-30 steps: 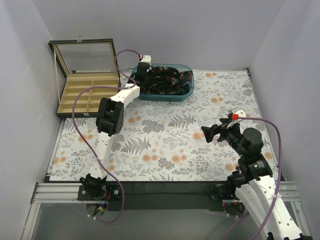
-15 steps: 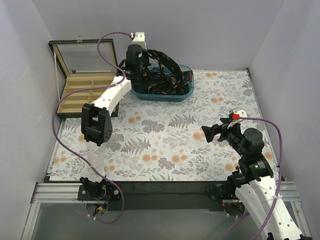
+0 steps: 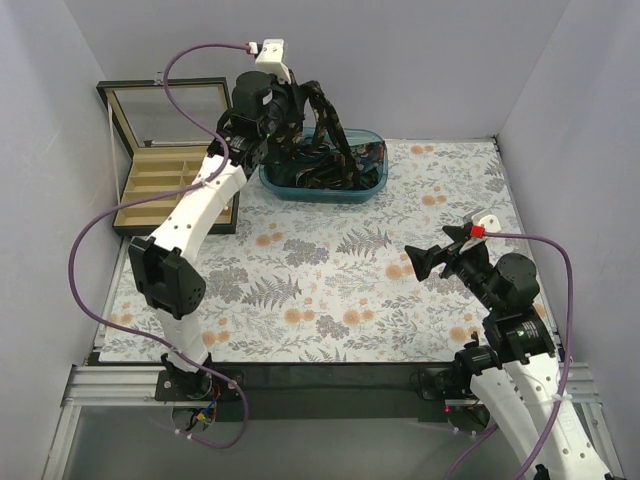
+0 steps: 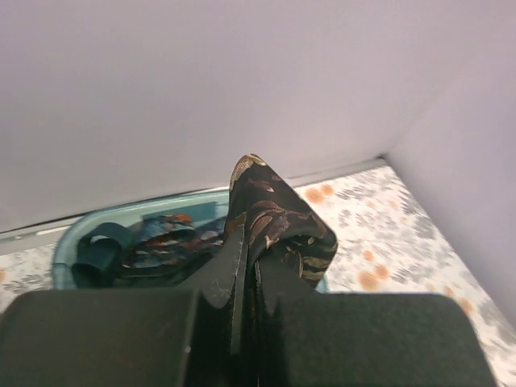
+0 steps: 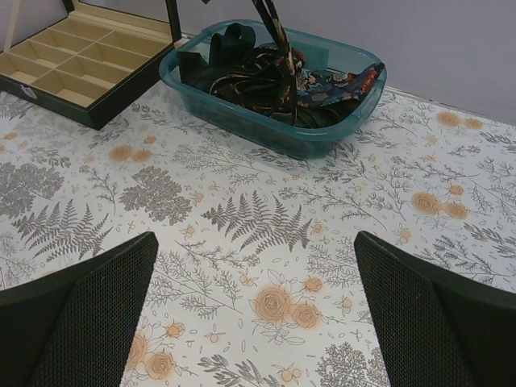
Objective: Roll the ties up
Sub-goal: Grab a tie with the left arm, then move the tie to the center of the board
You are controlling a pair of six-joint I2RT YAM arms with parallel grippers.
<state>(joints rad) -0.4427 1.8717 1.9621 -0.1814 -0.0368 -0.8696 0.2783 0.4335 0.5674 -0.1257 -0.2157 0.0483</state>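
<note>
A teal bin (image 3: 374, 136) at the back of the table holds a tangle of dark ties (image 3: 330, 172). My left gripper (image 3: 292, 102) hangs above the bin's left end, shut on one dark tie with gold patterning (image 3: 328, 118). That tie drapes from the jaws down into the bin. In the left wrist view its folded end (image 4: 274, 218) sticks out past the left gripper (image 4: 246, 246). My right gripper (image 3: 420, 262) hovers open over the floral cloth at the right, nothing between its fingers. In the right wrist view the right gripper (image 5: 254, 242) faces the bin (image 5: 266, 133) and the hanging tie (image 5: 274, 32).
An open black box (image 3: 170, 185) with tan compartments and a raised glass lid sits left of the bin, also seen as the box (image 5: 72, 64) in the right wrist view. A floral cloth (image 3: 330, 290) covers the table. White walls close in the back and sides.
My left gripper has risen out of the bin with a tie in its jaws, drawing it up. The right arm shifted only slightly.
</note>
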